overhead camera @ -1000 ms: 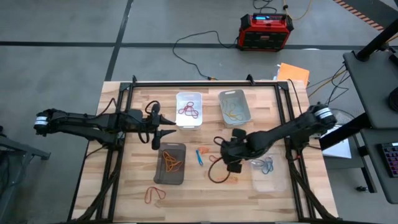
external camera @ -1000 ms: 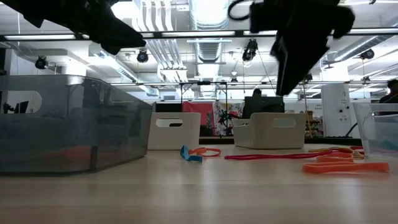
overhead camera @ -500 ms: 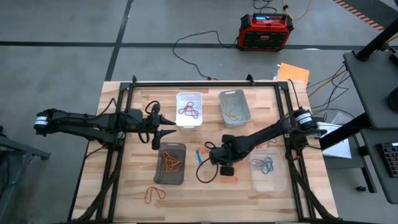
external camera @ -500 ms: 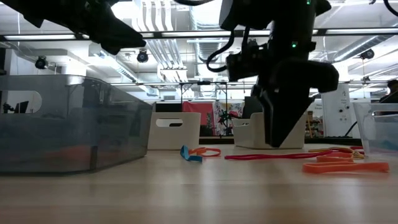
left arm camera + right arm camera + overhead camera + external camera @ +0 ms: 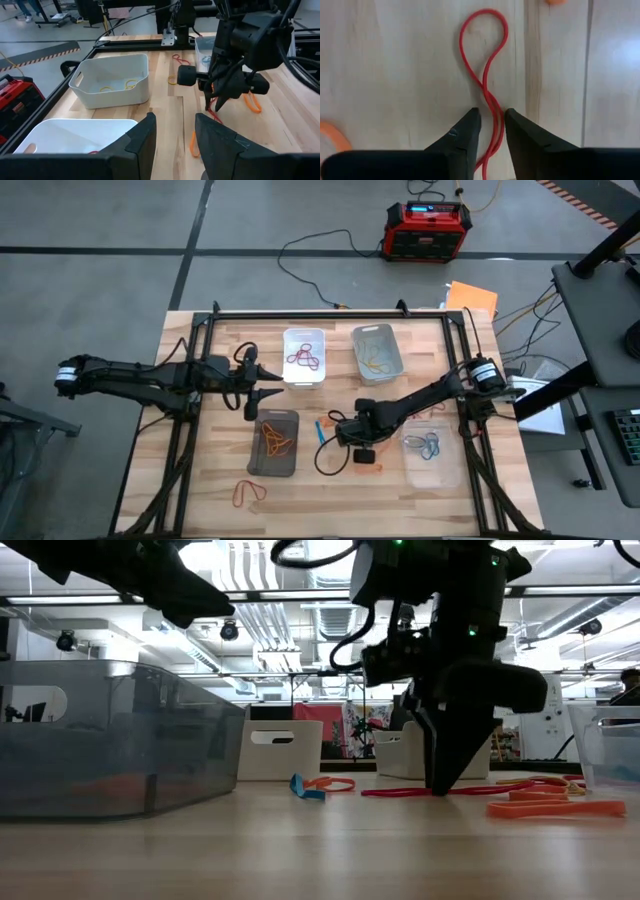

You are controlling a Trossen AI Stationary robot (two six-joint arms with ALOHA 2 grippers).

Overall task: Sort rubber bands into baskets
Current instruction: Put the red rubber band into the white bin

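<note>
A long red rubber band [image 5: 487, 65] lies twisted into a figure eight on the wooden table. My right gripper [image 5: 492, 127] points down at it, open by a narrow gap, with one finger on either side of the crossed strands. In the low view its tips [image 5: 438, 785] reach the table at the band [image 5: 400, 792]. My left gripper [image 5: 275, 385] hangs open above the table near the white basket [image 5: 288, 370]. The light grey basket [image 5: 357, 355], the dark basket [image 5: 256, 450] and the clear basket [image 5: 410, 465] each hold some bands. My right gripper comes from above, pointing steeply down, its fingers [image 5: 465, 132] standing across the red band's crossed middle [image 5: 493, 112]. The band lies flat on the table. I cannot tell whether the fingers touch it.
A blue band [image 5: 321, 430] and orange bands [image 5: 370, 463] lie close to my right gripper. More loose bands [image 5: 250, 493] lie near the front edge. A black cable loop [image 5: 325, 460] hangs from the right arm. A black frame [image 5: 330, 312] borders the table.
My right gripper has come down to the table and moved slightly toward the table's left, over the red band, tipping more steeply downward.
</note>
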